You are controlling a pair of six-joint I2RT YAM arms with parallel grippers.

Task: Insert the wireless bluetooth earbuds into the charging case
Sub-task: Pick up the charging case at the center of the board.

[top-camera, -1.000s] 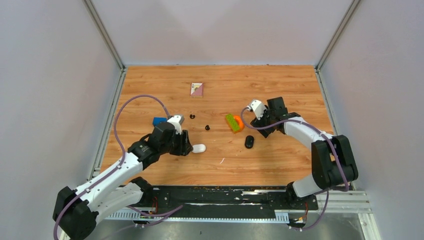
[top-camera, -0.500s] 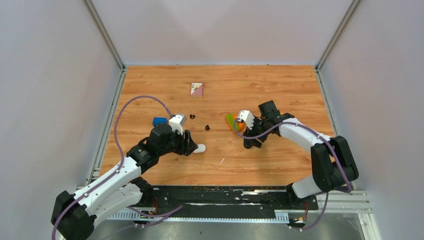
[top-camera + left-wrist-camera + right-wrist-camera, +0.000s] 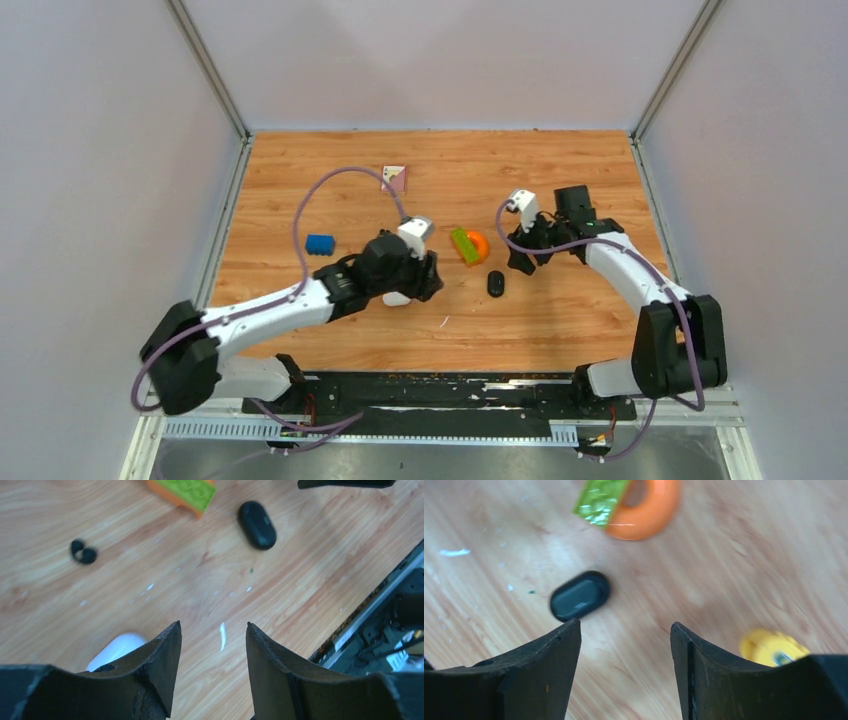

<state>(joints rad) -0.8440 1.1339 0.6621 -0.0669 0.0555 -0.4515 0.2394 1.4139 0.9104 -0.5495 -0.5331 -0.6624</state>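
Observation:
A closed black pill-shaped case (image 3: pixel 496 284) lies mid-table; it also shows in the left wrist view (image 3: pixel 256 524) and the right wrist view (image 3: pixel 579 595). A white case (image 3: pixel 397 298) lies half under my left gripper (image 3: pixel 430 280), and shows beside the left finger (image 3: pixel 117 647). That gripper (image 3: pixel 212 627) is open and empty over bare wood. Black earbuds (image 3: pixel 82 551) lie close together behind the white case; the left arm hides them from above. No white earbuds show. My right gripper (image 3: pixel 520 262) is open and empty (image 3: pixel 624 625), just right of the black case.
An orange-and-green toy (image 3: pixel 468 245) lies behind the black case. A blue block (image 3: pixel 320 243) sits at the left and a small card (image 3: pixel 394 178) at the back. A yellow object (image 3: pixel 771 647) lies by the right finger. A white fleck (image 3: pixel 443 321) marks the wood.
My left arm has swung right, past the white case, and now covers the black earbuds from above. My right gripper went down to the black case, then drew back to the right, empty.

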